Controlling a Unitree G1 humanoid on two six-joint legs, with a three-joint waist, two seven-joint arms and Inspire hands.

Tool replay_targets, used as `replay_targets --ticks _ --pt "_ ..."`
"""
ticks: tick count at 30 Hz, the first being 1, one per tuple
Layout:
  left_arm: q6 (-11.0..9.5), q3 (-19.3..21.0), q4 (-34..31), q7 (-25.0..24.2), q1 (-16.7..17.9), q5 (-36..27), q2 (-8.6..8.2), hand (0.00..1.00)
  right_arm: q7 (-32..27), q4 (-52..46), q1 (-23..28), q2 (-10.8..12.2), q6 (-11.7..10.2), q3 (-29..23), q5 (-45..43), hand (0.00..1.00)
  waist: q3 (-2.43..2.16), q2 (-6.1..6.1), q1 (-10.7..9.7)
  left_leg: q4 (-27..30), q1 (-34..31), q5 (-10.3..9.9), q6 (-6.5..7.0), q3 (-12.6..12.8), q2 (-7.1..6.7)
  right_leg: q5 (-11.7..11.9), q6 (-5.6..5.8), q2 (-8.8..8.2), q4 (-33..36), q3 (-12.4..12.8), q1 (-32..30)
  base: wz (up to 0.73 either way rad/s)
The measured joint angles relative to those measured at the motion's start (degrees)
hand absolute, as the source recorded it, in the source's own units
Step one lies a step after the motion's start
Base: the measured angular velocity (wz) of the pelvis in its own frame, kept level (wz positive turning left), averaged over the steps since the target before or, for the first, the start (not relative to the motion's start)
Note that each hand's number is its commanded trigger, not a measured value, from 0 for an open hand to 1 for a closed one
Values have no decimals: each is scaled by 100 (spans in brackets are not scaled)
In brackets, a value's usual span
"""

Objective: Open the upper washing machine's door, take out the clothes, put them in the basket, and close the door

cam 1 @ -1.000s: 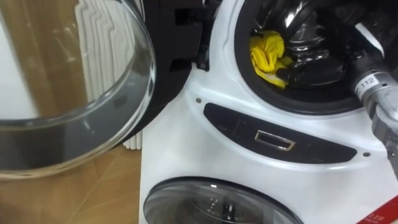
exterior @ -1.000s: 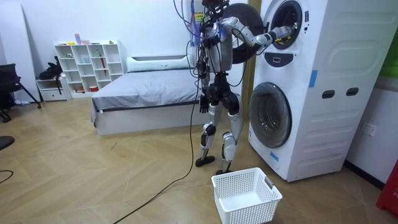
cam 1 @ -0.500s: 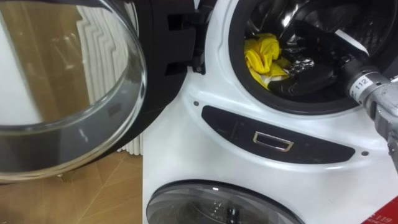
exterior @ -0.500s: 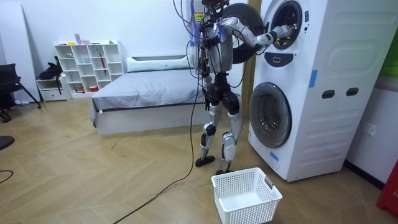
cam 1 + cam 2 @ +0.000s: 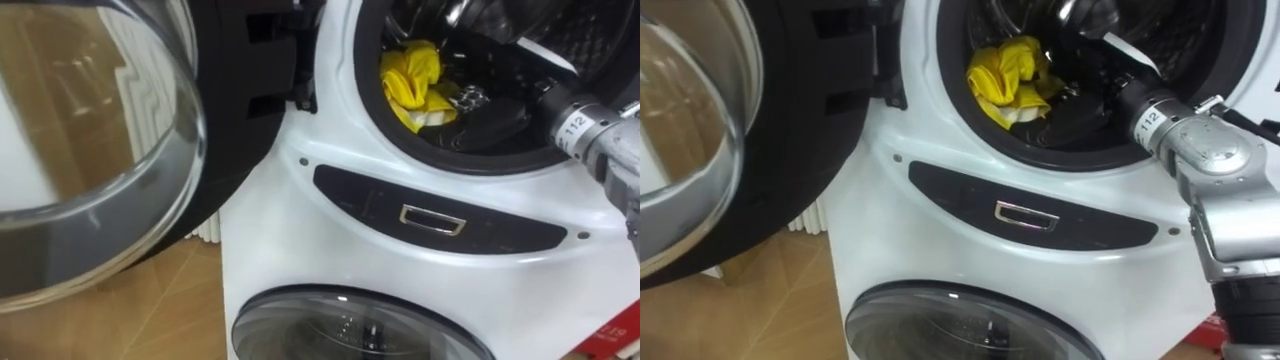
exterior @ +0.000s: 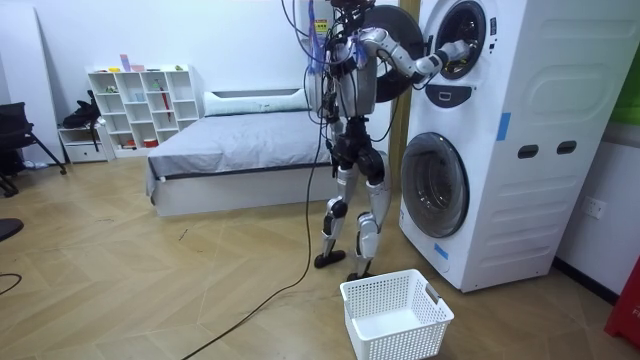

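Note:
A yellow cloth (image 5: 410,72) (image 5: 1004,70) lies bunched at the left inside the upper drum (image 5: 520,40) of the stacked white washing machine (image 6: 520,150). My right arm reaches in through the round opening. Its dark right hand (image 5: 478,112) (image 5: 1072,112) lies low in the drum, right beside the cloth's right edge. The fingers merge with the dark drum, so I cannot tell whether they hold the cloth. My left hand (image 6: 327,165) hangs at my hip. I stand close in front of the machine.
The upper round glass door (image 5: 90,150) is swung open to my left. A dark control panel (image 5: 430,215) sits below the opening, above the shut lower door (image 5: 350,325). A white laundry basket (image 6: 395,315) stands on the wooden floor by my feet. Behind is a bed (image 6: 230,150).
The eye view has shifted a little, so the camera moved. My right hand stays in the drum beside the yellow cloth. In the room view I stand the same.

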Motion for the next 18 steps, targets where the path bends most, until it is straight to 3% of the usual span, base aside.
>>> replay_targets --ticks 3,6,7,8,9,13,18 --pt "-129 -6 120 -7 -28 -82 50 0 51 -37 -26 1 -4 100 -43 0 -26 -44 -6 1 20 0 0 48 -7 0 0 5 1 70 1 -9" --pt "-224 -2 284 -26 -60 -112 86 0 171 -130 -22 0 -3 195 -223 0 -12 -59 -6 0 19 0 0 55 -15 0 0 -1 1 77 -3 0" --pt "-242 0 324 -27 -64 -113 99 0 228 -133 -22 0 -3 215 -258 39 5 -91 -5 0 15 0 0 55 -16 -2 -2 0 2 75 -7 0" --pt "-250 -1 348 -27 -62 -112 104 0 242 -140 -22 -8 -2 267 -293 93 13 -114 6 -33 -1 -3 -5 56 -16 -4 -7 1 4 76 -27 -3" --pt "-255 -1 368 -27 -61 -112 105 0 267 -141 -20 -12 3 305 -294 100 10 -120 16 -47 -2 -2 -9 61 -16 -5 -10 3 7 78 -39 -6" --pt "-270 -5 432 -29 -64 -110 105 0 489 -180 36 -51 61 346 -298 100 -24 -202 14 -46 -2 1 -23 66 -3 -13 -35 19 10 78 -50 -2" --pt "-286 -30 432 -29 -79 -116 110 0 309 -184 60 -65 65 278 -412 100 -25 -208 89 -39 30 1 -23 67 -4 -13 -34 22 9 80 -48 -1"
